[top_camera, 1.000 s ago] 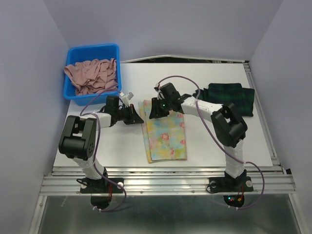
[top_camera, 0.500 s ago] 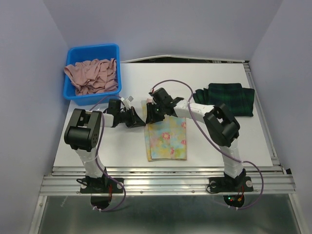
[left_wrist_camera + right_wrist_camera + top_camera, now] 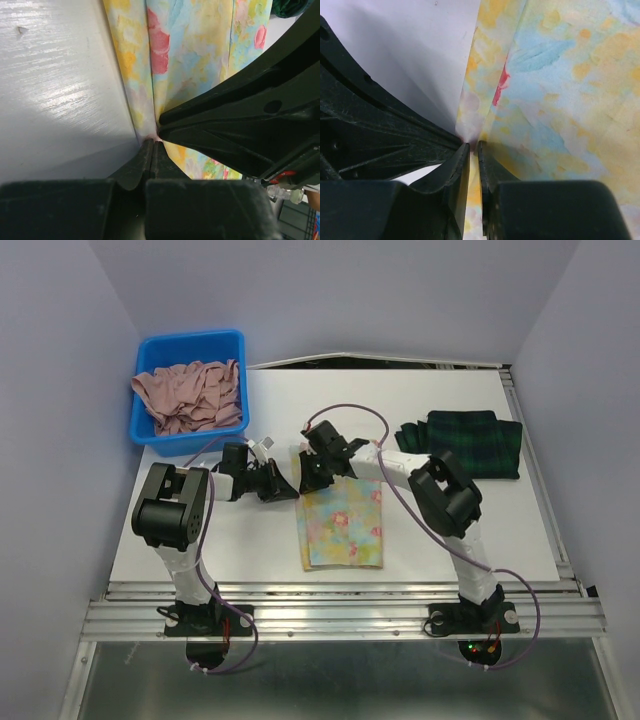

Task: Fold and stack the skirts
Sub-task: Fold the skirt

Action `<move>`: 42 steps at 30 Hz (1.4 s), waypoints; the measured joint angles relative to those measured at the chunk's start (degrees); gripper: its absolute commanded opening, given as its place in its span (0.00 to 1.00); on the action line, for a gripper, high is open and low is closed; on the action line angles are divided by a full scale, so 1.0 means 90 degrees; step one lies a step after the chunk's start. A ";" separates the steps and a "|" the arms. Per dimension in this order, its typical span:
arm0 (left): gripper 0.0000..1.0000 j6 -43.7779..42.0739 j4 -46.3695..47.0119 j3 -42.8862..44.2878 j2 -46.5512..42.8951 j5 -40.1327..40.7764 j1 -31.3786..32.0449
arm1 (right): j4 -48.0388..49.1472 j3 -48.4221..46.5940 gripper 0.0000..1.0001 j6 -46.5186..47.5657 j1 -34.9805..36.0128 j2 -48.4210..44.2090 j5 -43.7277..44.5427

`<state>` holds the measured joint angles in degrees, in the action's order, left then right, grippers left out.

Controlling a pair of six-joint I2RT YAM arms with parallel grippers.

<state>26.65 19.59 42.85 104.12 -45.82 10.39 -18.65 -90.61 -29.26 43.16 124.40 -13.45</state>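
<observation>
Our left gripper (image 3: 152, 145) is clenched at the left edge of the pale yellow floral cloth skirt (image 3: 345, 525). Our right gripper (image 3: 473, 148), tip to tip with it, is at the same edge. The folded dark green plaid pleated skirt (image 3: 465, 445) lies well to the right of the right jaws.
</observation>
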 measured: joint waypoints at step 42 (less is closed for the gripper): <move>0.00 -0.0017 0.0051 0.0000 0.0010 0.0017 0.0000 | -0.0658 -0.0610 0.22 0.0034 0.0051 0.0236 0.0753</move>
<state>26.50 20.05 42.85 104.20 -45.67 10.39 -24.58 -96.09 -28.95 43.62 126.52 -6.68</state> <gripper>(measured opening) 0.029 0.267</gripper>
